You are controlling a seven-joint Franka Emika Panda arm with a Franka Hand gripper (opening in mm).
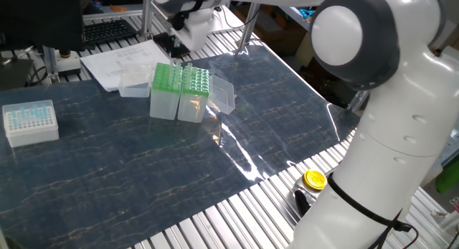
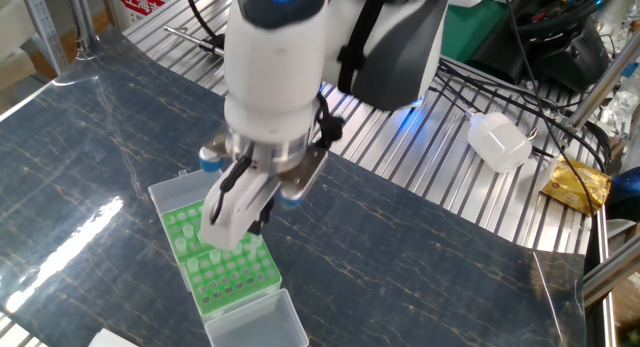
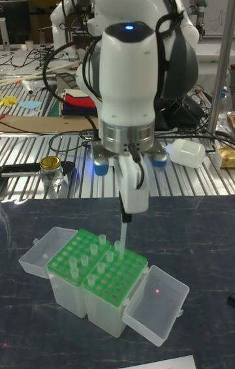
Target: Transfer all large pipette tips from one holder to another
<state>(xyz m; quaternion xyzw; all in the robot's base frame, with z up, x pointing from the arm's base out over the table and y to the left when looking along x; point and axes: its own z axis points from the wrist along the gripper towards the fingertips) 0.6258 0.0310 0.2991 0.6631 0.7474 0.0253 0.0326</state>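
One fixed view: 2 green racks (image 1: 179, 80) side by side on the worktop (image 1: 143, 163); claw (image 1: 172, 44) above them, its state unclear here.

Other fixed view: claw (image 2: 232, 219) over the racks, tip hidden.

Tall fixed view: claw (image 3: 128, 214) pinched on 1 large pipette tip (image 3: 121, 233), hanging upright just above the right rack; others stand in both racks. Light, slick, thin plastic; best gripped at the wide collar.
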